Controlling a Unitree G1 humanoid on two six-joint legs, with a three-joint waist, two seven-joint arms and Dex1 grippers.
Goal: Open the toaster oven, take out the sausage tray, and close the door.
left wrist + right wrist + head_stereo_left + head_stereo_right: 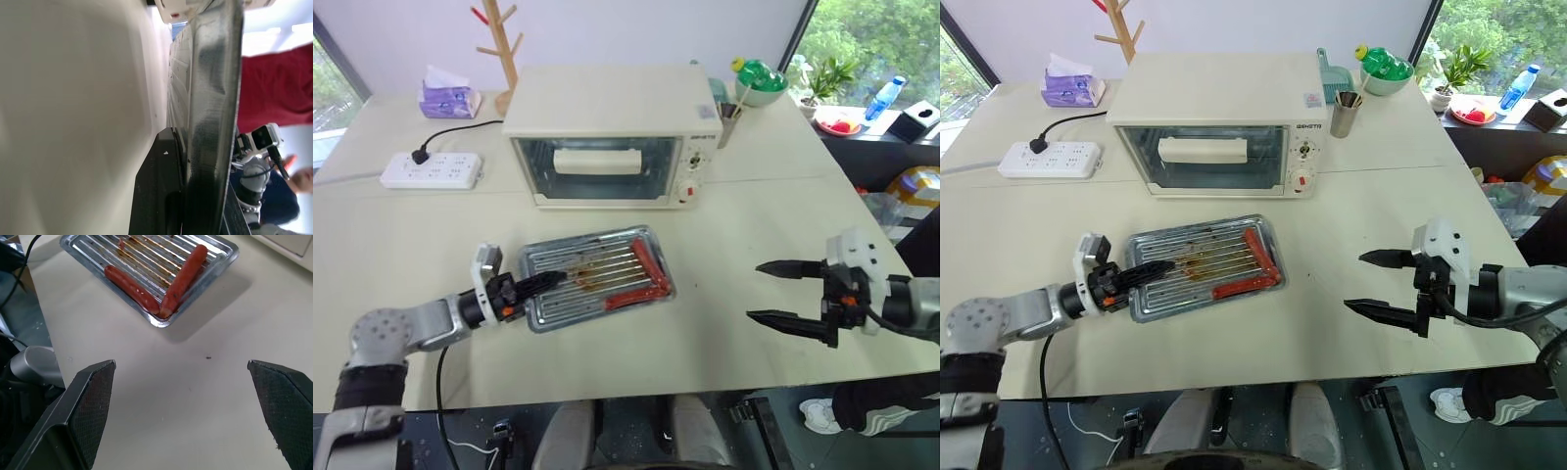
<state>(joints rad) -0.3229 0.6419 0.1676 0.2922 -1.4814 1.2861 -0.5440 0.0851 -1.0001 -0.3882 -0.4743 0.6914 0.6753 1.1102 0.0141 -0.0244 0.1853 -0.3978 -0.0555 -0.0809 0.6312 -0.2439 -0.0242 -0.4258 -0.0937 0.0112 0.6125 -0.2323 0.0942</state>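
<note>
1. Left eye view: the sausage tray [597,276] is held just above the cream table [431,255], in front of the toaster oven [612,132] and apart from it. The tray is skewed, its right end nearer the oven.
2. Tray contents: two reddish-brown sausages [644,274] at the right end, one along the right rim, one along the front rim, their ends meeting at the near right corner. Brown residue marks the ridges at mid-tray.
3. The left gripper [543,282] is clamped on the tray's left rim, fingers closed over the edge and reaching in over the ridges. Left wrist view shows the rim [212,122] pinched edge-on between the black fingers [159,191].
4. The right gripper [781,291] hovers over bare table well to the right of the tray, jaws spread wide, holding nothing. Right wrist view: both fingers far apart, tray beyond them.
5. The door [597,168] is shut, upright; white bar handle [597,160] shows across the glass. Knobs and red switch sit on the right panel.
6. Surroundings: white power strip [431,169] with a black plug to the oven's left; tissue pack [448,96] and wooden rack [501,44] behind; metal cup [1344,114] and green bowl [1386,70] at the oven's right rear.
7. Nothing stands between tray and oven.
</note>
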